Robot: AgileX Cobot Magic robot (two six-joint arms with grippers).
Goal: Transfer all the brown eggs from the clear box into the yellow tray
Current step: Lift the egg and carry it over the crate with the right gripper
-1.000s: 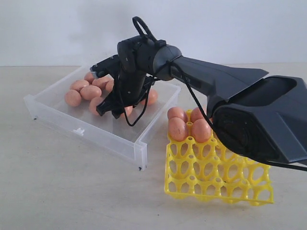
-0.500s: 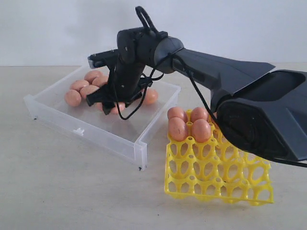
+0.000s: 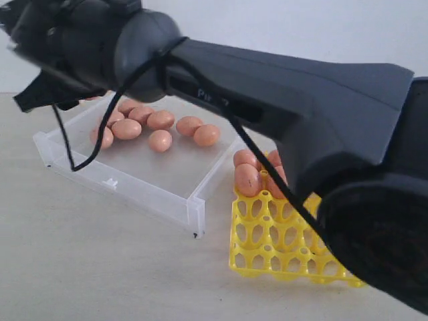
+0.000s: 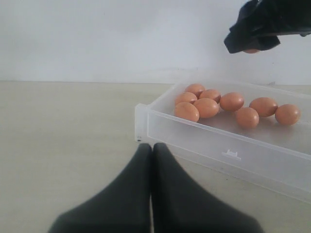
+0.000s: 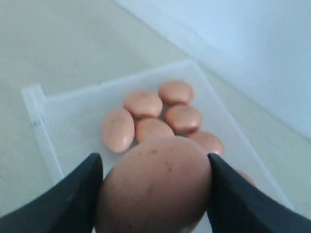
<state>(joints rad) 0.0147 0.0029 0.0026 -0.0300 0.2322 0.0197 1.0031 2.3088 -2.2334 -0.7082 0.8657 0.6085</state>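
We see the right fingers (image 4: 250, 39) pinching one brown egg (image 5: 155, 189) between them, a dark finger on either side of the shell, which is finely speckled up close. They hang high above the clear box (image 3: 144, 190), over its near side, and the egg clears everything below it. Under those fingers nine more brown eggs (image 3: 160, 120) lie loose on the box floor, most of them bunched together toward the far corner and three strung out a little apart. The yellow tray (image 3: 281, 257) rests on the bench (image 3: 100, 267) well apart from the right fingers, lower down and back along the side the arm (image 3: 287, 87) reaches from, just beside the box. At least three eggs (image 3: 247, 179) sit in its far cells; the arm hides whatever lies past them. The left fingers (image 4: 151, 165) are pressed together with nothing between them, high over the bench. The near corner of the box stands just ahead of them — they do not touch the bench.
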